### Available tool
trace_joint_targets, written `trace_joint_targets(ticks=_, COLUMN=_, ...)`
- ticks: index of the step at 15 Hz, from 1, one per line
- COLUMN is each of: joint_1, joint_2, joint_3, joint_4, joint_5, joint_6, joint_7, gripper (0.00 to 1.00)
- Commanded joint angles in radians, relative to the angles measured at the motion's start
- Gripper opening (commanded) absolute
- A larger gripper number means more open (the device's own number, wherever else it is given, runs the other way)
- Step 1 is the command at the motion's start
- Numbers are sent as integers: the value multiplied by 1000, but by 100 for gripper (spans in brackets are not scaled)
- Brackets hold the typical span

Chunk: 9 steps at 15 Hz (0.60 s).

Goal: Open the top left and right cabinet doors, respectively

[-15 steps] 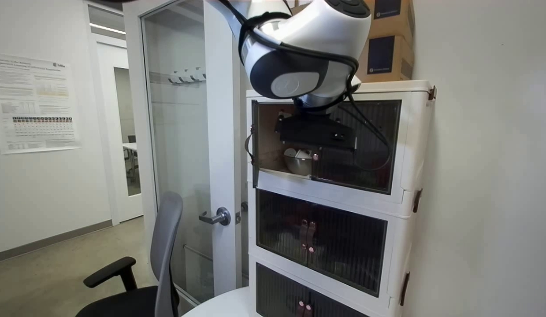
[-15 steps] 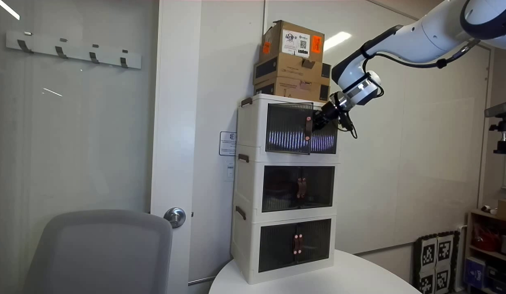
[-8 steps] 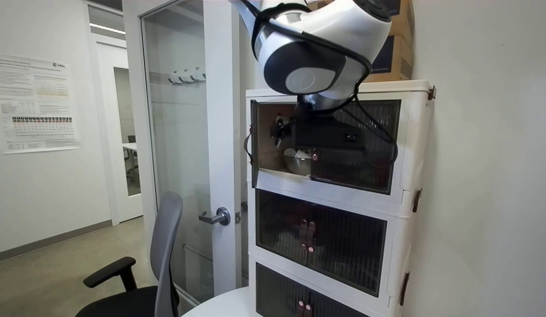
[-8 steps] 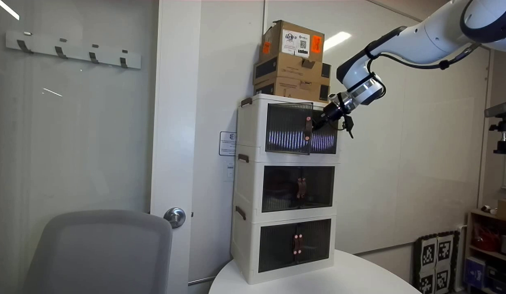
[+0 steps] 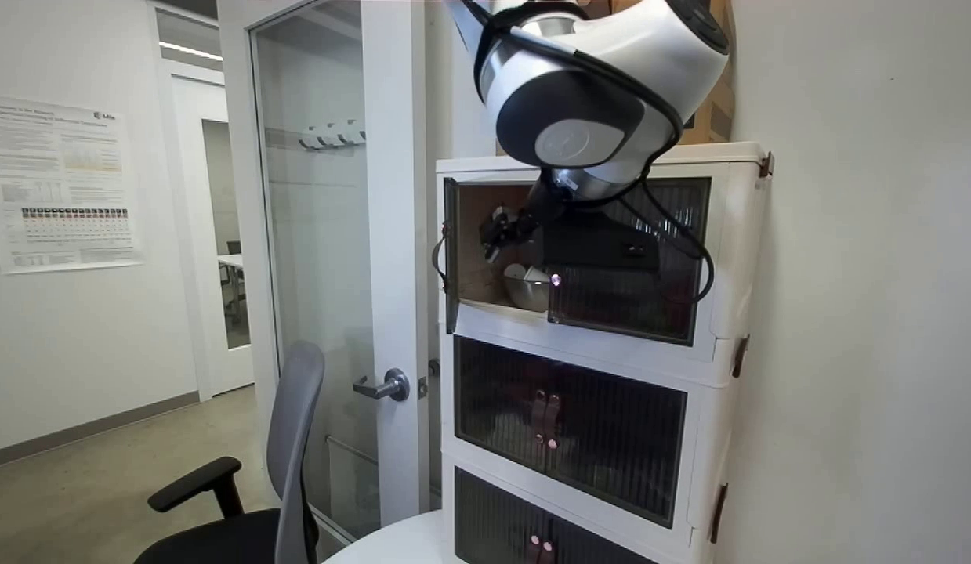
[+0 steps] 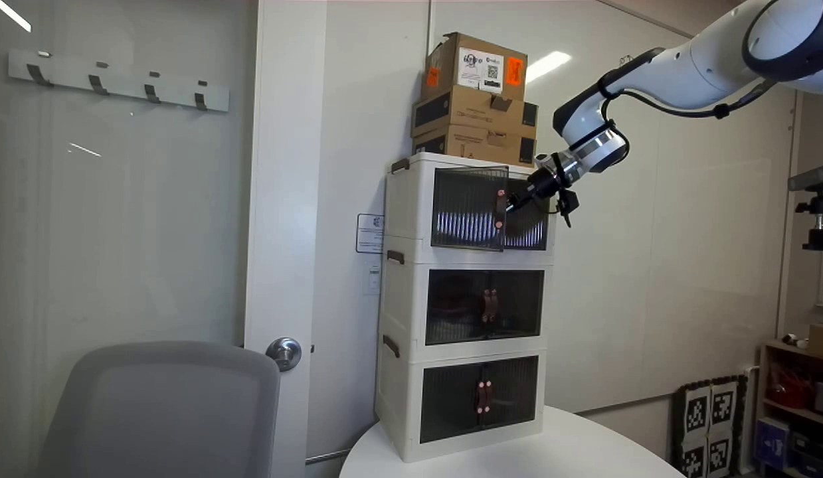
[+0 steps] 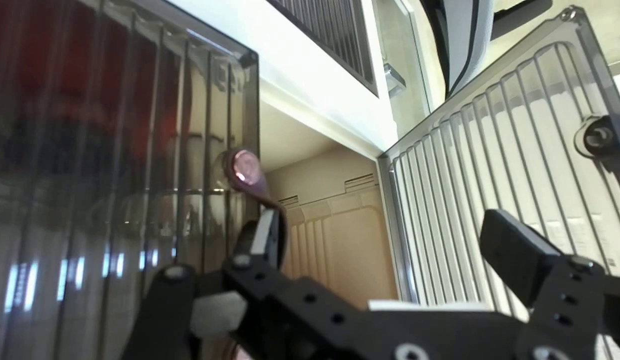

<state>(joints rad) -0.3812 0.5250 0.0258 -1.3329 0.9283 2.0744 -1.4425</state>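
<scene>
Tool (image 7: 384, 227) spread wide, nothing pinched; one finger seems tucked behind the brown strap handle (image 7: 260, 190) of the top right cabinet door (image 7: 114, 175), whether touching I cannot tell. That door, just beside this finger, looks thin, light and stiff, its ribbed face probably too slick to pinch: hook or grip the strap, which should flex, and draw gently along the hinge arc. Beyond the opposite finger, top left cabinet door (image 7: 490, 165) stands swung out, needing no hold.

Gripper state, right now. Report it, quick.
Gripper: open, fingers apart, clamping nothing; one finger beside the strap handle of the top right cabinet door, contact unclear.
</scene>
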Motion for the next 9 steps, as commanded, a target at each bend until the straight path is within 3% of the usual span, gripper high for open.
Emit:
trace_joint_targets(ticks=1, joint_1=0, joint_2=-1, joint_3=12, joint_4=-1, joint_5=23, joint_6=-149, joint_7=-13, gripper=100)
trace_joint_targets(ticks=5, joint_1=8, joint_2=-22, joint_3=-7, joint_4=-46, joint_5=3, joint_6=-233, joint_7=25, gripper=100)
trace_joint_targets(ticks=9, joint_1=49, joint_2=-87, joint_3=-51, joint_4=-150, joint_5=-34, joint_6=-129, joint_7=84, gripper=100)
